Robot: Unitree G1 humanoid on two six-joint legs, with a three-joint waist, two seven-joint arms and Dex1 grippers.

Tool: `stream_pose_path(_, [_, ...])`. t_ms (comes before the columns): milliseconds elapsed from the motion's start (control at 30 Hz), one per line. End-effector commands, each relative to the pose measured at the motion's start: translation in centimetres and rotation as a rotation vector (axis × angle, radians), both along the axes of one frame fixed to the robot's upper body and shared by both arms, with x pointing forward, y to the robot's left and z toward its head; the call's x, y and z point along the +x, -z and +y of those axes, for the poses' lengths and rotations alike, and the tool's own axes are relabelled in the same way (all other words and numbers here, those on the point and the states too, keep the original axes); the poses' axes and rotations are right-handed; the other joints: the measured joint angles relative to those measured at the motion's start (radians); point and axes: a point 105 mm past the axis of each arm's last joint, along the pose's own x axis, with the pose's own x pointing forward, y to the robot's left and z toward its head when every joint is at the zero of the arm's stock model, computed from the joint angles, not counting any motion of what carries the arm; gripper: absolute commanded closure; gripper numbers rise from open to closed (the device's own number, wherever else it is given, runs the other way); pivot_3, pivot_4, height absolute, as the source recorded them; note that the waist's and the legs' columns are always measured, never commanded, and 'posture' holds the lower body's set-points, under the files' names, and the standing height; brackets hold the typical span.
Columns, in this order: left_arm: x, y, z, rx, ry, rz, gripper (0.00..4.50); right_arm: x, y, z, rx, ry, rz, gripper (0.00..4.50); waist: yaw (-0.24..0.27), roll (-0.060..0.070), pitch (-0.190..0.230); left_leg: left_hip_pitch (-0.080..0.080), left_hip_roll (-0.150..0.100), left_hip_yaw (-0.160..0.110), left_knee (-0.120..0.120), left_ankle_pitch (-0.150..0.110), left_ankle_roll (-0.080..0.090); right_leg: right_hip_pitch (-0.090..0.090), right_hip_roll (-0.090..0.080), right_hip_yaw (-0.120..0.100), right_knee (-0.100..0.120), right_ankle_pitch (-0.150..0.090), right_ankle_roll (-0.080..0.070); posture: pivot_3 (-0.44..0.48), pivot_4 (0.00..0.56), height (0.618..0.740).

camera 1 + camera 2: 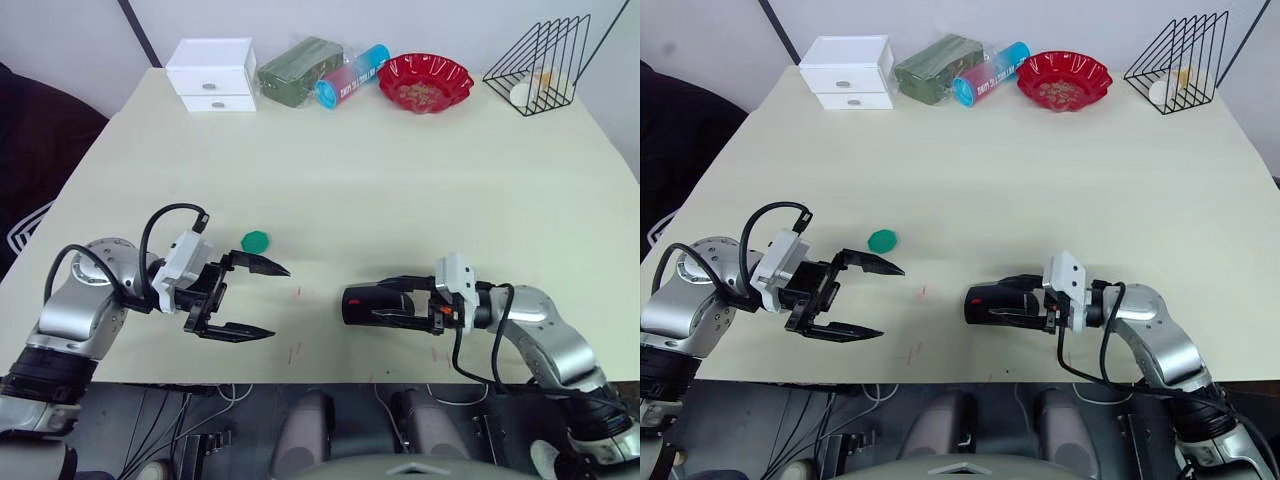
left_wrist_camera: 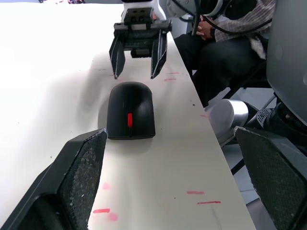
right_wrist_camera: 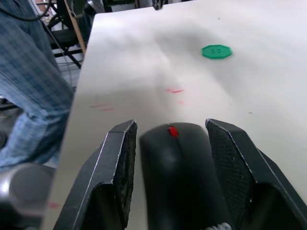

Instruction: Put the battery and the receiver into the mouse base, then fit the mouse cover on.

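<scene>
A black mouse (image 1: pixel 362 305) with a red wheel lies near the table's front edge, the glossy mouse cover (image 2: pixel 130 103) sitting on the mouse base. My right gripper (image 1: pixel 380 301) is partly closed, one finger on each side of the mouse's rear with narrow gaps, as the right wrist view shows (image 3: pixel 180 163). My left gripper (image 1: pixel 255 300) hovers open and empty to the left of the mouse, pointing at it. Its fingers (image 2: pixel 79 177) frame the mouse in the left wrist view. The battery and the receiver are hidden.
A green disc (image 1: pixel 256 240) lies just behind my left gripper. Along the far edge stand a white drawer box (image 1: pixel 212 75), a green packet (image 1: pixel 298 70), a blue can (image 1: pixel 350 75), a red bowl (image 1: pixel 425 82) and a wire rack (image 1: pixel 540 65). A person (image 2: pixel 225 28) sits beside the table.
</scene>
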Motion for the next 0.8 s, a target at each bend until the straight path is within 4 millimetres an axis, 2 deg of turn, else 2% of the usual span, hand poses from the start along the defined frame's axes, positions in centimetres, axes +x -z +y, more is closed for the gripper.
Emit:
stream_pose_path(33, [-0.4, -0.6, 0.1, 0.01, 0.044, -0.024, 0.0, 0.0, 0.3, 0.1, 0.03, -0.013, -0.049, 2.11, 0.001, 0.0, 0.0, 0.0, 0.0, 0.0, 0.0, 0.0, 0.0, 0.0, 0.0, 0.0, 0.0, 0.0, 0.0, 0.0, 0.15, 0.74])
stream_pose_path(200, [-0.3, -0.6, 0.1, 0.012, 0.041, -0.025, 0.0, 0.6, 2.7, 0.3, 0.006, 0.014, -0.027, 2.11, 0.001, 0.0, 0.0, 0.0, 0.0, 0.0, 0.0, 0.0, 0.0, 0.0, 0.0, 0.0, 0.0, 0.0, 0.0, 0.0, 0.15, 0.74])
stream_pose_path(267, [-0.3, -0.7, 0.1, 0.011, 0.04, -0.025, 0.0, 0.2, 4.0, 0.2, -0.036, -0.012, -0.003, 2.11, 0.001, 0.0, 0.0, 0.0, 0.0, 0.0, 0.0, 0.0, 0.0, 0.0, 0.0, 0.0, 0.0, 0.0, 0.0, 0.0, 0.15, 0.74])
stream_pose_path(400, [-0.3, -0.7, 0.2, 0.01, 0.036, -0.022, 0.0, -0.2, 4.8, -0.1, -0.056, -0.018, 0.009, 2.11, 0.0, 0.0, 0.0, 0.001, 0.0, 0.0, 0.0, 0.0, 0.0, 0.0, 0.0, 0.0, 0.001, 0.0, 0.0, 0.0, 0.15, 0.74])
stream_pose_path(533, [-0.2, -0.5, 0.4, -0.021, 0.002, 0.0, 0.0, 0.5, 2.9, -1.1, 0.011, 0.048, -0.046, 2.11, 0.001, 0.0, 0.0, 0.002, 0.0, 0.0, 0.0, 0.0, 0.0, 0.0, 0.0, 0.001, 0.003, 0.0, 0.0, 0.0, 0.15, 0.74])
stream_pose_path(733, [0.5, -0.5, 1.2, -0.142, -0.182, 0.046, 0.0, 1.0, 0.3, -3.6, 0.058, 0.154, -0.103, 2.11, 0.001, 0.0, 0.0, 0.002, 0.0, 0.001, 0.0, 0.0, -0.001, 0.0, 0.0, 0.001, 0.003, 0.0, 0.0, 0.0, 0.15, 0.74])
stream_pose_path(800, [0.6, 0.5, 1.9, -0.154, -0.271, 0.057, 0.0, 1.0, -0.1, -5.0, 0.058, 0.205, -0.109, 2.11, 0.001, 0.0, 0.0, 0.002, 0.0, 0.0, 0.0, 0.0, -0.001, 0.0, 0.0, 0.001, 0.003, 0.0, 0.0, 0.0, 0.15, 0.74])
